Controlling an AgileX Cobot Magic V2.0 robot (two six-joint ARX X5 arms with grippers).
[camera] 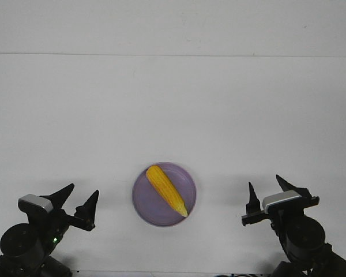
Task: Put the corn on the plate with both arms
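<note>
Closest to the camera are the two black arms, one in each low corner of the front view. The left gripper (79, 201) sits at the near left. Its two pointed fingers are spread apart, with nothing between them. One finger tip points up and away, and the other sits a bit lower and closer to the plate. A small grey-white block (35, 202) sits on this arm, just behind the fingers.

The right gripper (268, 190) sits at the near right. Its two pointed fingers are spread apart too, and they hold nothing. Both tips point up. A grey-white block (281, 200) sits on this arm as well, right under the fingers.

Between the two grippers lies the purple plate (143, 203). It is round and flat with a low rim. It is well apart from both grippers, about in the middle of them. It rests on the white table (173, 115).

The corn (166, 189) lies on the plate, inside the rim. It is yellow and lies on a slant. Its fat end is farther from the grippers and leans toward the left gripper's side. Its thin pointed tip is nearer and points toward the right gripper's side, close to the rim. Neither gripper touches the corn.

Past the plate, the white table goes on, far from both grippers, up to a thin seam line, past which the flat white surface goes on.
</note>
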